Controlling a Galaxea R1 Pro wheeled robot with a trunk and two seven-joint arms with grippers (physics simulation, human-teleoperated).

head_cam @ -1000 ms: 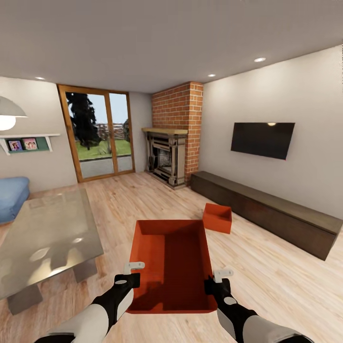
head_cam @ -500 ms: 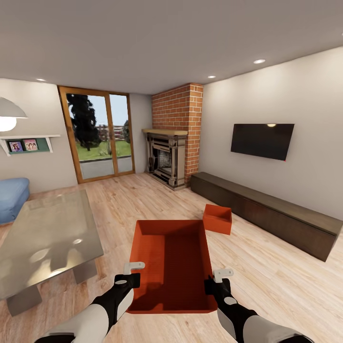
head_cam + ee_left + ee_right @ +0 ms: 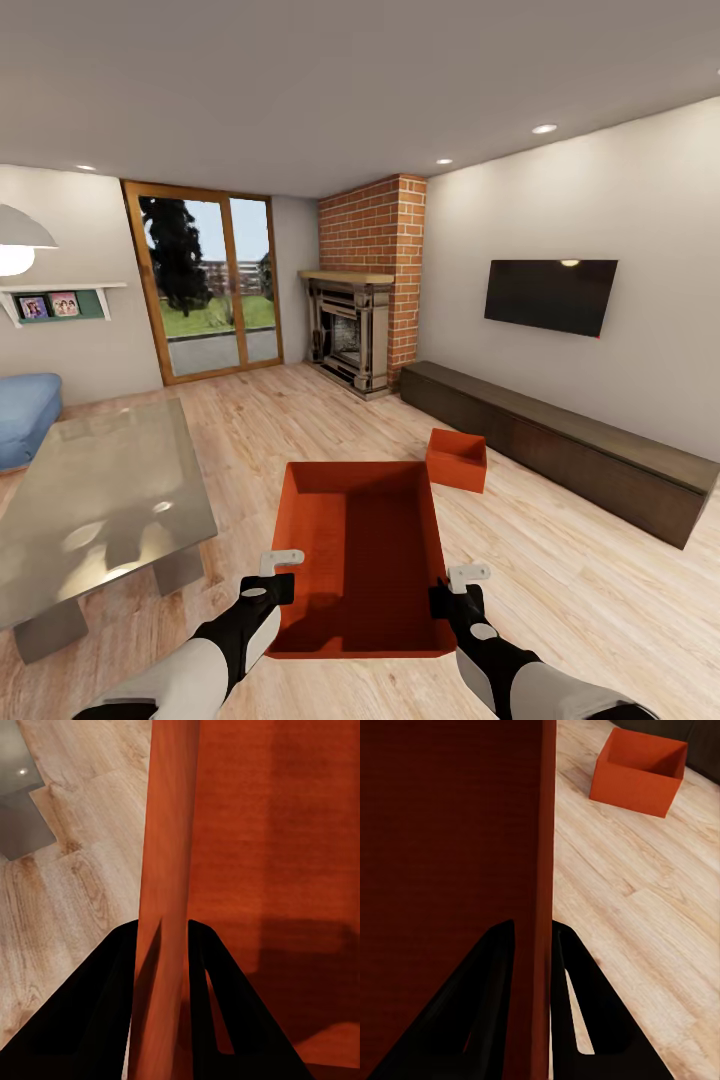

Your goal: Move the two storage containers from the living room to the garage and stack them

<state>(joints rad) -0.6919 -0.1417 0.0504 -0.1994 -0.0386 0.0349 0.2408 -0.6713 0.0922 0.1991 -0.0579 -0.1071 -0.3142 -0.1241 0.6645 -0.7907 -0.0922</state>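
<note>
While both of my arms reach forward over the wood floor [image 3: 560, 560] of the living room, I hold one storage container [image 3: 365, 545] between them. My left jaws [image 3: 163, 945] are closed on its left wall: in the left wrist view one dark finger [image 3: 101, 1012] lies on the outer side of the thin orange-red wall and the other finger on the inner side, both touching it. My right jaws [image 3: 534, 941] are closed in the same way on the right wall, one finger [image 3: 484, 1005] inside the container and one outside. In the head view the left gripper [image 3: 268, 585] and the right gripper [image 3: 458, 595] sit at the near end of the container, one on each long side, and its open top faces up. I cannot tell if the bottom touches the floor or is a little above it.

The second storage container [image 3: 457, 458] is on the floor, ahead of my right jaws and somewhat to their right, well apart from the one I hold. It stands just beside the long dark cabinet [image 3: 570, 455], which runs along the wall under the black TV [image 3: 550, 293]. Farther ahead of my jaws are the brick fireplace [image 3: 368, 290] and a glass door [image 3: 205, 285]. To the left of my left jaws is a grey glass tabletop [image 3: 95, 495], near but not touching the container.
</note>
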